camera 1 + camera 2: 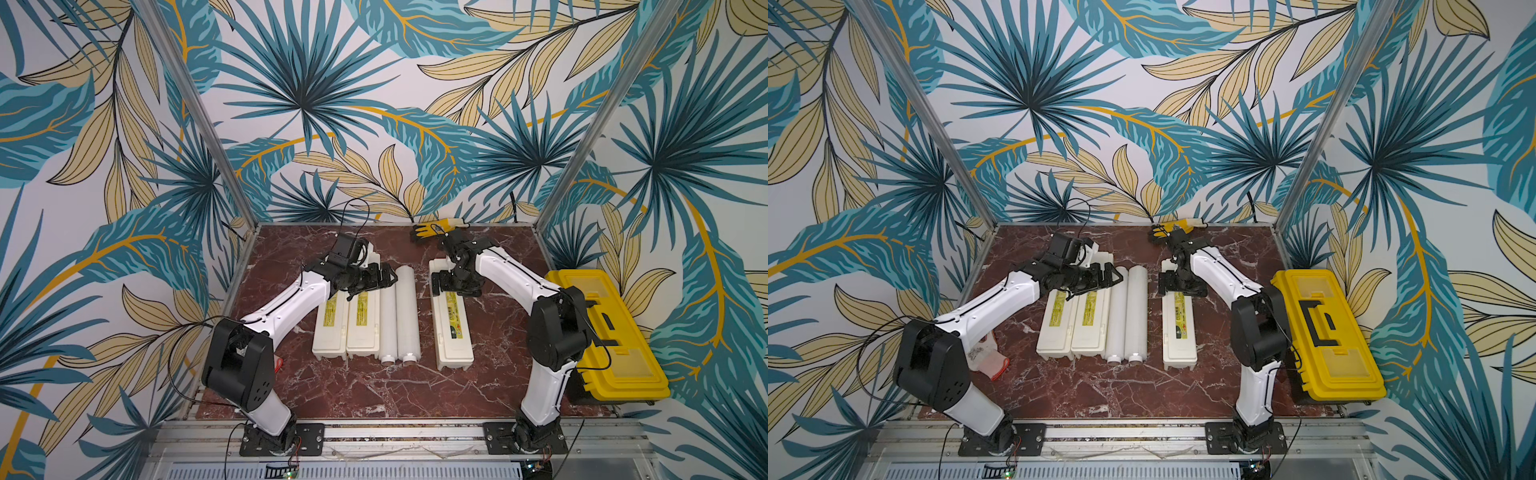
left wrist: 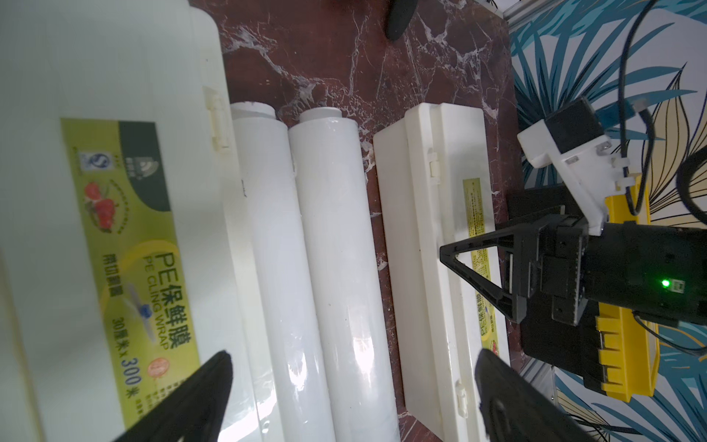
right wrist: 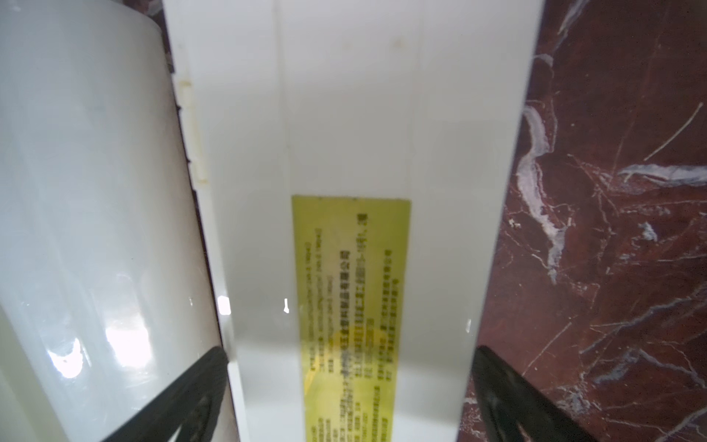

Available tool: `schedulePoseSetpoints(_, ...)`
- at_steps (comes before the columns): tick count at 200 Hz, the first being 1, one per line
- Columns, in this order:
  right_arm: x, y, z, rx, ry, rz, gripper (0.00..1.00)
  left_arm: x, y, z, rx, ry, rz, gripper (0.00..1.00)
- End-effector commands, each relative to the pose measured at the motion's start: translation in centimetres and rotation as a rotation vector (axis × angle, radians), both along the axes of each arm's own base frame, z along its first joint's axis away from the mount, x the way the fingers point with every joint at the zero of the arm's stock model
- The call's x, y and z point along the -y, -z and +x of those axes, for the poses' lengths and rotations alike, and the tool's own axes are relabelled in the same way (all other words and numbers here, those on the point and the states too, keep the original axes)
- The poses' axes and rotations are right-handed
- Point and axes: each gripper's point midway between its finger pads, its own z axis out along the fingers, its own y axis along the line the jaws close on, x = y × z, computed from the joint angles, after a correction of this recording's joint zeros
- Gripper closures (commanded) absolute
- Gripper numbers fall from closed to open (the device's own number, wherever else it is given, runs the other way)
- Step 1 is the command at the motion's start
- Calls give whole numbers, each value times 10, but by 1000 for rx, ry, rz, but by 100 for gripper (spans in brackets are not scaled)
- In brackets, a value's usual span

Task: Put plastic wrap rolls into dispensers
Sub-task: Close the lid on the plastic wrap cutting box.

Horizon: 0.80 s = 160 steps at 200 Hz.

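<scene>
Three cream dispensers lie lengthwise on the table with lids down: two side by side [image 1: 330, 328] [image 1: 363, 328] and one apart on the right [image 1: 451, 332]. Two milky plastic wrap rolls [image 1: 388, 320] [image 1: 406, 311] lie between them, touching each other. My left gripper [image 1: 384, 279] hovers open over the far ends of the rolls [image 2: 336, 248] and holds nothing; in its wrist view the gripper [image 2: 354, 359] spans both rolls. My right gripper [image 1: 453, 289] is open above the far end of the right dispenser [image 3: 344, 153], and its fingers [image 3: 497, 382] stand either side of the box.
A big yellow toolbox [image 1: 602, 332] sits at the table's right edge behind the right arm. At the back edge lies a yellow-black glove [image 1: 432, 228]. Beside the left arm is a white glove with a red cuff [image 1: 988, 357]. Metal frame posts stand at the back corners.
</scene>
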Motion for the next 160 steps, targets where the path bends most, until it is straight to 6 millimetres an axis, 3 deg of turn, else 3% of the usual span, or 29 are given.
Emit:
schedulePoseSetpoints(1,-1,-13,-5,36,-19,18,1,10,-5,-1,11,22,-17,1)
schedulePoseSetpoints(47,-5,-47,-7,127,-90,64,1,36,-4,-10,-25,77,-52,1)
schedulePoseSetpoints(84,6,-67,-28,174,-139,51,1,59,-5,-17,-65,139,-99,1)
schedulePoseSetpoints(114,-5,-63,-58,154,-178,233,1,86,-10,-20,-86,188,-179,0)
schedulePoseSetpoints(160,-14,-39,-101,86,-155,475,1,119,-1,-27,-126,247,-237,0)
